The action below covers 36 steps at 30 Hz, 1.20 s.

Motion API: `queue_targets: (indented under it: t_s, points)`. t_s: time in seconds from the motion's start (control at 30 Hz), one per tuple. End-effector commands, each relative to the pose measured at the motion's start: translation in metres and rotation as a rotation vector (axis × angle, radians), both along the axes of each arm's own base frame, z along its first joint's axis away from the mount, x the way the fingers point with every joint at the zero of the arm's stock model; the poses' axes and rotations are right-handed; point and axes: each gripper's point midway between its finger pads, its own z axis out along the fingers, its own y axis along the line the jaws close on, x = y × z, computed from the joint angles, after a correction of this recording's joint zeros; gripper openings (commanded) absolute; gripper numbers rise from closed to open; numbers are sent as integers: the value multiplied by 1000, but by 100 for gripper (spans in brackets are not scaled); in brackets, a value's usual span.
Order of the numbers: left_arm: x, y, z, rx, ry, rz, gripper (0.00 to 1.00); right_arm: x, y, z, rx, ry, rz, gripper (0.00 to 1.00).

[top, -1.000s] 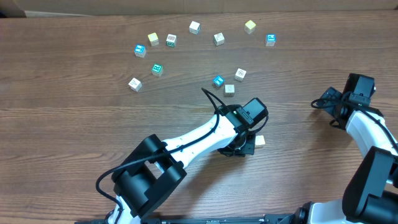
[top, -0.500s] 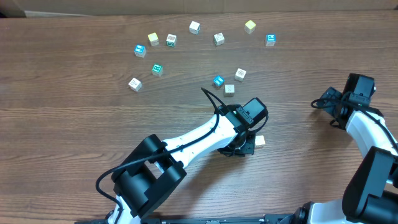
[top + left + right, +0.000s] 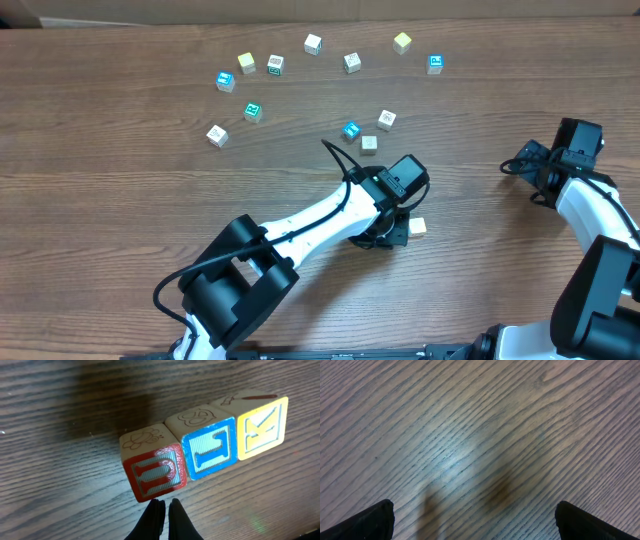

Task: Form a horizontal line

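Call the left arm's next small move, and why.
Probably back the left gripper away from the red cube. Its jaws are shut on nothing, and that cube, the blue cube and the yellow cube already touch in one line.

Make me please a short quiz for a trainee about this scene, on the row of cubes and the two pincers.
1. True or false: the left pincer holds the red-faced cube between its fingers.
2. How many cubes of the row show in the left wrist view? A) two B) three C) five
3. Fill in the missing word: the right pincer hangs over bare table with its jaws ____.

Key: 1) False: its fingers are pressed together with nothing between them, just in front of that cube. 2) B: their faces are red, blue and yellow. 3) open.
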Motion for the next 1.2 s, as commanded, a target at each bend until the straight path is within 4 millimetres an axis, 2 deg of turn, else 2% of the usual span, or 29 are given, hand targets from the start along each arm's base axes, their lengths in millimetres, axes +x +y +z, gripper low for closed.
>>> queue_targets:
  t_s: [0.0, 0.37, 0.6, 0.73, 0.97, 1.17]
  points:
    - [3, 4, -10, 27, 3, 10, 4, 3, -2, 3, -5, -11, -6, 100]
    - [0, 3, -7, 16, 9, -13, 4, 3, -2, 3, -5, -11, -6, 100]
    - [3, -2, 21, -30, -61, -45, 4, 3, -2, 3, -5, -12, -6, 100]
    - [10, 2, 33, -18, -120, -32, 4, 3, -2, 3, -5, -11, -6, 100]
    - [20, 29, 27, 98, -150, 51, 4, 3, -2, 3, -5, -11, -6, 100]
    - [19, 35, 15, 133, -134, 79, 4, 3, -2, 3, -5, -11, -6, 100]
